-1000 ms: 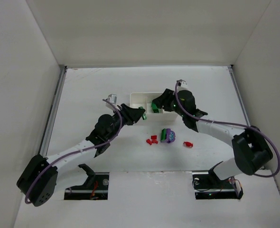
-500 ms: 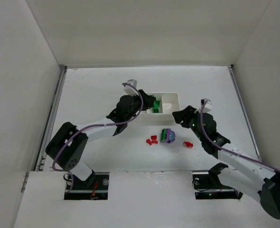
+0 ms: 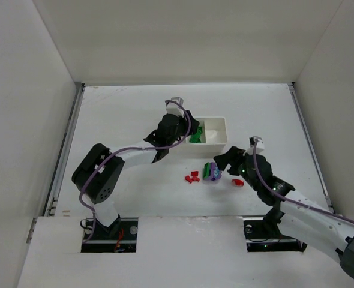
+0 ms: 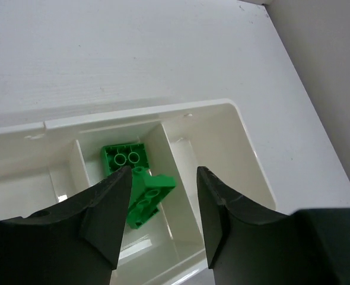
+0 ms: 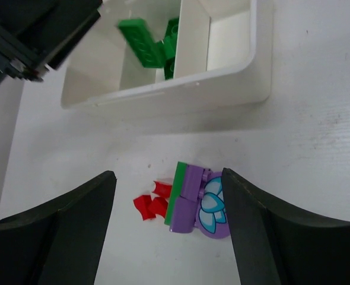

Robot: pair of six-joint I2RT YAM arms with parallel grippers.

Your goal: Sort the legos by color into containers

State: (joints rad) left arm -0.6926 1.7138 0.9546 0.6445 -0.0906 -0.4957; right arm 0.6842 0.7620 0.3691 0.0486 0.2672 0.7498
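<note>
The white tray [image 3: 216, 146] has three compartments. Two green legos [image 3: 196, 137] lie in the middle one, also seen in the left wrist view [image 4: 133, 178] and the right wrist view [image 5: 148, 47]. My left gripper [image 3: 185, 132] hangs open and empty over the tray [image 4: 163, 196]. My right gripper [image 3: 222, 163] is open and empty, still well up and short of a purple lego cluster [image 5: 194, 199] with a green strip, which lies beyond its fingertips. Small red legos [image 5: 151, 205] lie to the left of the cluster [image 3: 212, 172]. Another red lego [image 3: 238, 182] lies to its right.
The tray's left [image 4: 26, 190] and right [image 4: 213, 160] compartments hold nothing that I can see. The left gripper's body [image 5: 38, 29] shows over the tray's left end in the right wrist view. White walls enclose the table.
My left gripper moved right over the tray, and the green lego it carried now lies in the middle compartment. My right gripper drew back from the tray toward the purple cluster.
</note>
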